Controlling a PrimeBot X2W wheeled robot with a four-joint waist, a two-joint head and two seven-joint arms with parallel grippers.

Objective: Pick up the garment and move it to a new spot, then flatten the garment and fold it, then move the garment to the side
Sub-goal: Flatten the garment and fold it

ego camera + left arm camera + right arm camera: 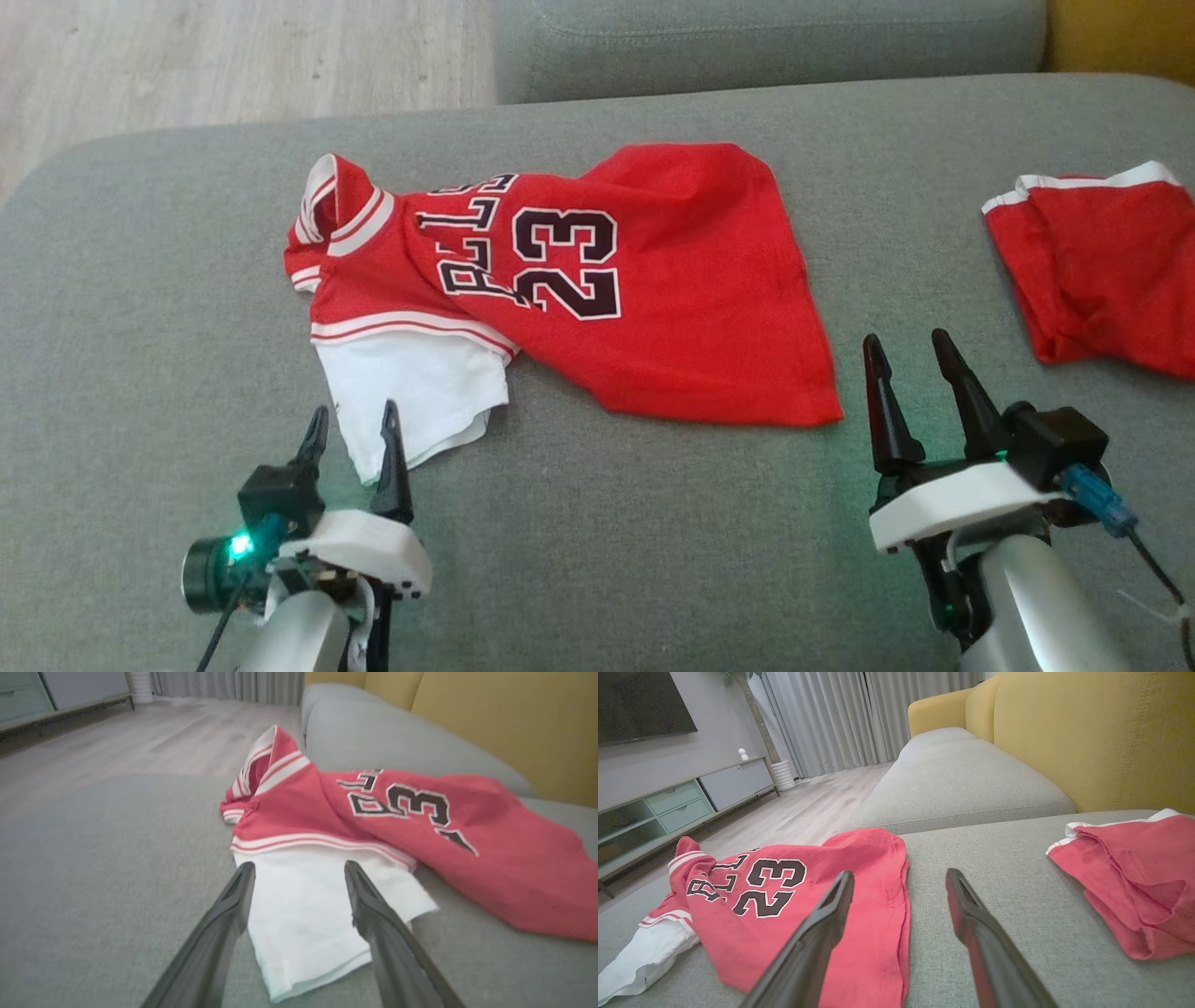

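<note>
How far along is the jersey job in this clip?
Done: nothing evident; the red jersey lies rumpled on the grey sofa. In hand: nothing; left gripper open at its white part, right gripper open near its hem. Left: pick up, flatten, fold, set aside.

A home living room — grey sofa (971, 779), TV cabinet (682, 802), long curtains (831, 718)

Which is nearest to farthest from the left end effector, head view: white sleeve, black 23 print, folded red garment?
1. White fabric sleeve, just ahead of the left end effector.
2. Black 23 print, mid-jersey.
3. Folded red garment with white trim, far right.
</note>
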